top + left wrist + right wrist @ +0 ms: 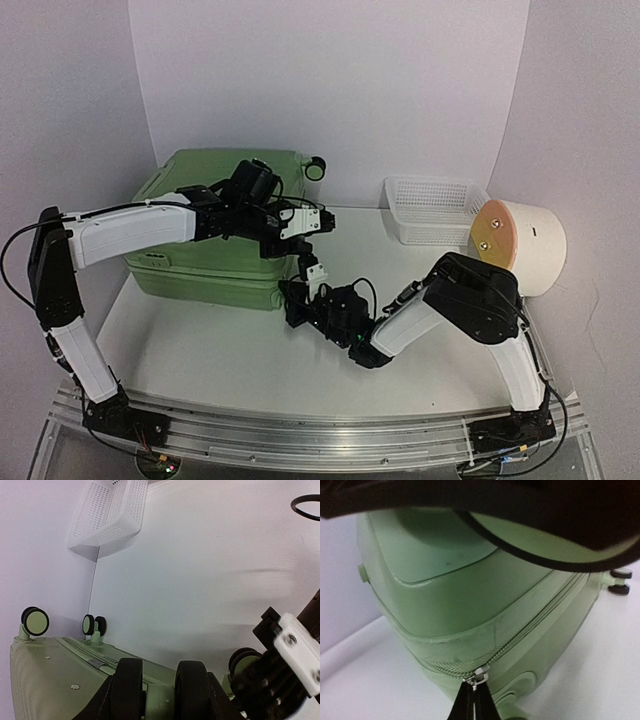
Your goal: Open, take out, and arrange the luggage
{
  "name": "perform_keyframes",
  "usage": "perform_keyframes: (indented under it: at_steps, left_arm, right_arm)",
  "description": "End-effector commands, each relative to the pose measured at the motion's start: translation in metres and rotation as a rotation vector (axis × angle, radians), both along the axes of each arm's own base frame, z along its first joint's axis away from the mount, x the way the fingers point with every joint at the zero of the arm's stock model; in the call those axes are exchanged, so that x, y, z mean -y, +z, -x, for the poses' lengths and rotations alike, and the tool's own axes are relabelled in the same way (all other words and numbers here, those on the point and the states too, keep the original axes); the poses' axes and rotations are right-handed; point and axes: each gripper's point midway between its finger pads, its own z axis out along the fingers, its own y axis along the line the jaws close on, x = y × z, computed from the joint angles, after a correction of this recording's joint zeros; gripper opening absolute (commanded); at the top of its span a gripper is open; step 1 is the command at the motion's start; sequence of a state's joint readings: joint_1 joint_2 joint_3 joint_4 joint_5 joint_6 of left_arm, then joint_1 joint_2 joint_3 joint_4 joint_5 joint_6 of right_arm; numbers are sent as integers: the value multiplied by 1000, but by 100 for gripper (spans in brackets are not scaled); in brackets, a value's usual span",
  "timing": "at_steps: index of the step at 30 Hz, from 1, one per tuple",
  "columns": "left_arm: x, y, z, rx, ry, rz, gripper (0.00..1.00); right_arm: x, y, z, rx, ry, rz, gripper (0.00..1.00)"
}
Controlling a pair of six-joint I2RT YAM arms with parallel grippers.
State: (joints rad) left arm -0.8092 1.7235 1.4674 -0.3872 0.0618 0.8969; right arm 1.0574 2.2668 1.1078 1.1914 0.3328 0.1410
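Luggage (pixel 215 215), tabletop's (pixel 230 360) far-left corner: right gripper (pixel 474 696) pinches zipper pull (pixel 478 674) to unzip; left gripper (pixel 160 697) clamps twin wheel (pixel 127 682), apparently steadying the shell.

A robot lab: white backdrop panels (pixel 330 80) around a table (pixel 220 360) with an aluminium mounting rail (pixel 300 435).

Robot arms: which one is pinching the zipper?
The right arm: its jaws are shut on the silver zipper pull at the suitcase's near corner. The left arm reaches over the suitcase's wheel end instead.
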Motion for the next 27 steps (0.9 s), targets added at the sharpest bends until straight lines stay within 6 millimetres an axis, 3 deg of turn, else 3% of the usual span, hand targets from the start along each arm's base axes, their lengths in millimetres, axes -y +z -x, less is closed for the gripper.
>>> perform_keyframes:
  at_steps: [1,5,12,19,24,27]
  left_arm:
    - [-16,44,-54,-137,197,319,0]
    - [-21,24,-58,-266,219,314,0]
    - [-27,30,-48,-151,141,299,0]
    - [-34,35,1,-167,-62,260,0]
    - [-43,37,34,-217,-190,220,0]
    - [-51,27,55,-250,-256,160,0]
  right_arm:
    - [-16,0,10,-209,47,-233,0]
    - [-17,3,6,-215,28,-254,0]
    - [-20,6,3,-243,40,-303,0]
    - [-7,38,-3,-119,169,-323,0]
    - [0,44,0,-45,261,-253,0]
    - [-4,42,3,-29,290,-205,0]
